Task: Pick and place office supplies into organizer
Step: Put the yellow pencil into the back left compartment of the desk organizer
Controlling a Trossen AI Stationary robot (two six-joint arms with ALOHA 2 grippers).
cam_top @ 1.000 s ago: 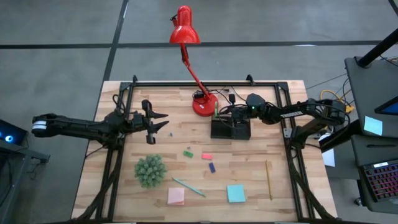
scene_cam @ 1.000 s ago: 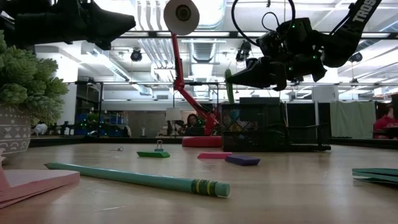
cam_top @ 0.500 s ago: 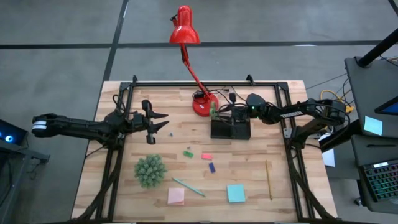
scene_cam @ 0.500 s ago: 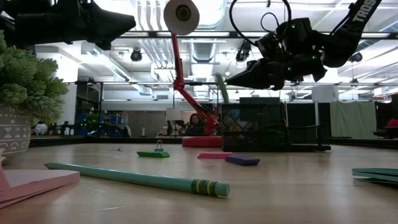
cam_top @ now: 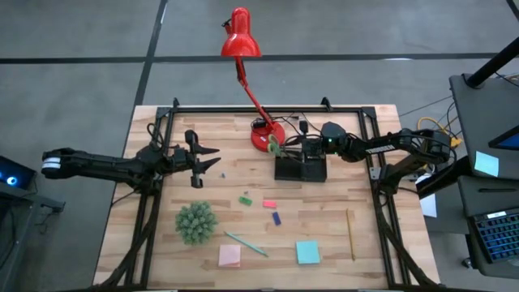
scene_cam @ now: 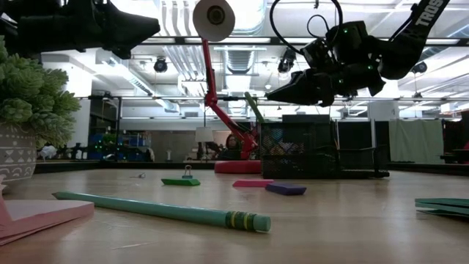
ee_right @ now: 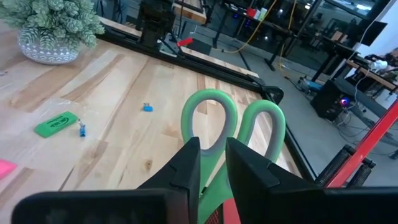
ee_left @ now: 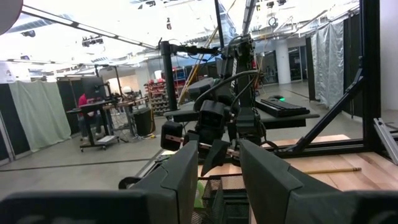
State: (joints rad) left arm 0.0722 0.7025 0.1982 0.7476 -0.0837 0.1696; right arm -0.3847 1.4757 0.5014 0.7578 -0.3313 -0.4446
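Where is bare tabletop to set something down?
Free: the strip between the blue sticky pad and the pencil, and right of the organizer. Crowded: the middle, around the green, pink and purple pieces.

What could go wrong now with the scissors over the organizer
The scissors stand in the organizer leaning toward the red lamp base, so they may tip out or knock the lamp as the right gripper lets go. Its fingers straddle a handle loop and could snag it when lifting away.

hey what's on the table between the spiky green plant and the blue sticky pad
In the high view, the teal pen lies slanted between the plant and the blue sticky pad; the pink pad sits just below that line.
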